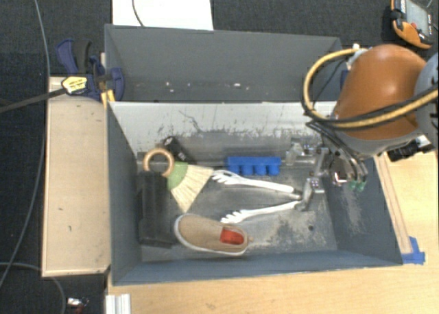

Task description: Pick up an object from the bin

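Observation:
My gripper (314, 184) hangs low in the right half of the bin, directly at the joined end of a pair of white plastic tongs (257, 184). The tongs lie flat, and their two forked arms spread out to the left across the bin floor. Just behind the tongs, against the back wall, lies a blue ridged block (253, 166). The gripper's lower end hides the spot where it meets the tongs.
A pale-bristled brush with a wooden ring handle (171, 172) lies at the left. A black box (154, 210) is beside it, and a beige slipper-like thing with a red inside (209, 234) sits at the front. The arm's orange cover and cables hang over the right rim.

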Motion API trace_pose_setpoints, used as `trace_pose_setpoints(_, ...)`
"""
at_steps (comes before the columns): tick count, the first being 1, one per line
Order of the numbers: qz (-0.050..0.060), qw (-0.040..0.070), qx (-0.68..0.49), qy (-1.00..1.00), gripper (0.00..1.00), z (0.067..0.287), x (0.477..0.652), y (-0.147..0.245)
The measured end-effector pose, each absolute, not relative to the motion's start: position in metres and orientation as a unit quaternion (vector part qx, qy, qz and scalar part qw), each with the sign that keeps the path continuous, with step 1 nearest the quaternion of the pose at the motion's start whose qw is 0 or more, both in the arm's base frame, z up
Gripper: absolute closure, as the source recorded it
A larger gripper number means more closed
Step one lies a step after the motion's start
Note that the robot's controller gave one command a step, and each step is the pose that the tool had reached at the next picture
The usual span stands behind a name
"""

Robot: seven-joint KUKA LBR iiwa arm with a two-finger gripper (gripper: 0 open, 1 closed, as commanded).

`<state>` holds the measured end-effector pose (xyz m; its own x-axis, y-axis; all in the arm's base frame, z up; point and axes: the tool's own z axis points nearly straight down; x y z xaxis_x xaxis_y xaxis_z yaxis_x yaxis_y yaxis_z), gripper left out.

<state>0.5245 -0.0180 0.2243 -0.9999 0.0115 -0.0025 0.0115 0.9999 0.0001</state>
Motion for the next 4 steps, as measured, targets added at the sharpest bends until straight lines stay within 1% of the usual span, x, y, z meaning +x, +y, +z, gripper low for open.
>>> trace_pose_setpoints(1, 0.000, 0.002, -0.121, 0.993, 0.00, 0.121, 0.515, -0.009)
trace_pose_setpoints(2, -0.001, 0.006, -0.144, 0.990, 0.00, 0.161, 0.506, 0.007)
trace_pose_setpoints(3, 0.001, 0.001, -0.177, 0.984, 0.00, 0.103, 0.520, 0.019)
trace_pose_setpoints(4, -0.002, 0.008, -0.235, 0.972, 0.00, 0.069, 0.540, 0.008)
